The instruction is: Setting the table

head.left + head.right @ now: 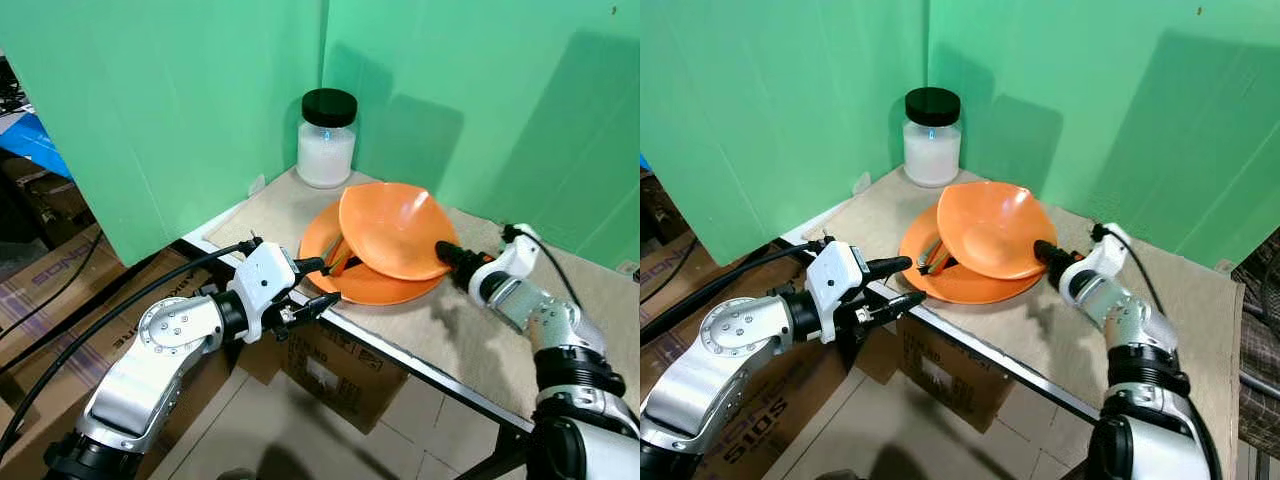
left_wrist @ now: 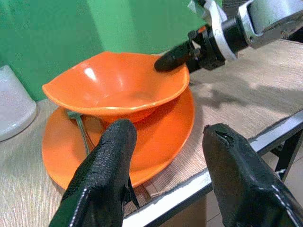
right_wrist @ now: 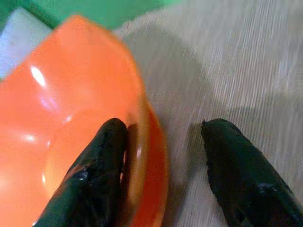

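Note:
An orange bowl (image 1: 395, 228) sits tilted on an orange plate (image 1: 375, 285) near the table's front edge. A metal utensil (image 2: 80, 130) lies on the plate, partly under the bowl. My right gripper (image 1: 445, 250) is open at the bowl's right rim. In the right wrist view its fingers straddle that rim, one finger (image 3: 102, 165) inside the bowl and the other over the mat. My left gripper (image 1: 328, 282) is open at the table edge, just short of the plate's left side, with nothing between its fingers.
A white jar with a black lid (image 1: 326, 138) stands in the back corner against green screens. The beige mat (image 1: 460, 330) runs to a metal table edge. Cardboard boxes (image 1: 340, 365) sit on the floor below.

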Motion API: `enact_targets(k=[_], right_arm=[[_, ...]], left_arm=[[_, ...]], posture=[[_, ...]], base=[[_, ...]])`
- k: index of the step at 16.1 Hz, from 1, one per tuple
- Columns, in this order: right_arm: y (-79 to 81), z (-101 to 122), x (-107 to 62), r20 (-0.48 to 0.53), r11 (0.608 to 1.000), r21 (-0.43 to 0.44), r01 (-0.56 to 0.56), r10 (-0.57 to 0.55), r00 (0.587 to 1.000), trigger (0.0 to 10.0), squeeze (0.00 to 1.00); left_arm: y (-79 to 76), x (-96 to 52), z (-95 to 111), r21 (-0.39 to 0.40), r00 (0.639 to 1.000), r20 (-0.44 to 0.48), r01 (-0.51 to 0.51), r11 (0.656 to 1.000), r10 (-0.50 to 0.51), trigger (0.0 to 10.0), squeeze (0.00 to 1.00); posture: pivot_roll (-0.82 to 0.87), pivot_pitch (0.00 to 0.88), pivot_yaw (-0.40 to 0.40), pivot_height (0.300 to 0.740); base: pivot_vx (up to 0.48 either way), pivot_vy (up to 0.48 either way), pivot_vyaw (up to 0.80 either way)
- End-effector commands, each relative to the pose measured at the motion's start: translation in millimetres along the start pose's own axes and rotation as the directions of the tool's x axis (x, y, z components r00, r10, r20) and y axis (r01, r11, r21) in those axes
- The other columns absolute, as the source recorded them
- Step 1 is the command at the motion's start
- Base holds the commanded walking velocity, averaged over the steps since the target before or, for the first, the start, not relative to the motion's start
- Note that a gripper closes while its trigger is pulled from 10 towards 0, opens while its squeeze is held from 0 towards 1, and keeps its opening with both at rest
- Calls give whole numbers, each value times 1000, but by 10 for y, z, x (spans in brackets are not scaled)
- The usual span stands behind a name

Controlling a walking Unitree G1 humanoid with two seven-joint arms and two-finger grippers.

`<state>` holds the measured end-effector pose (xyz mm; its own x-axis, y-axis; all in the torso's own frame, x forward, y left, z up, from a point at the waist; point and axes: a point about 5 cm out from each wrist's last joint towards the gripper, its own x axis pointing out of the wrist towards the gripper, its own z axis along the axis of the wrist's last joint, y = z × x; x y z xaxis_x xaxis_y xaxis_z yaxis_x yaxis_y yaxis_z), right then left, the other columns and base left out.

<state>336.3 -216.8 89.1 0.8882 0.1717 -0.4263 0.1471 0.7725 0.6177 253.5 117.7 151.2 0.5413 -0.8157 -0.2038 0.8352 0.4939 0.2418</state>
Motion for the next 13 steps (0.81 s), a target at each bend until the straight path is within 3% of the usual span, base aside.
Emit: enact_targets(k=[1, 4, 7, 13], right_arm=[[-7, 117, -37, 43, 999, -34, 1, 0, 999, 10000, 0], [60, 247, -77, 88, 996, -78, -49, 56, 995, 10000, 0], [183, 214, -83, 33, 985, -128, -118, 123, 992, 10000, 0], [197, 15, 5, -58, 995, -61, -82, 79, 995, 10000, 0]], left_arm=[[8, 15, 24, 24, 1000, 3, 4, 1000, -4, 10000, 0], [13, 16, 25, 29, 1000, 2, 3, 1000, -4, 10000, 0], [9, 26, 22, 33, 1000, 4, 5, 999, -5, 10000, 0], [-1, 23, 18, 37, 1000, 5, 6, 999, -7, 10000, 0]], posture=[[60, 0, -66, 740], [60, 0, -67, 740], [57, 0, -68, 740], [66, 0, -78, 740]], base=[[0, 0, 0], [0, 0, 0], [0, 0, 0], [0, 0, 0]])
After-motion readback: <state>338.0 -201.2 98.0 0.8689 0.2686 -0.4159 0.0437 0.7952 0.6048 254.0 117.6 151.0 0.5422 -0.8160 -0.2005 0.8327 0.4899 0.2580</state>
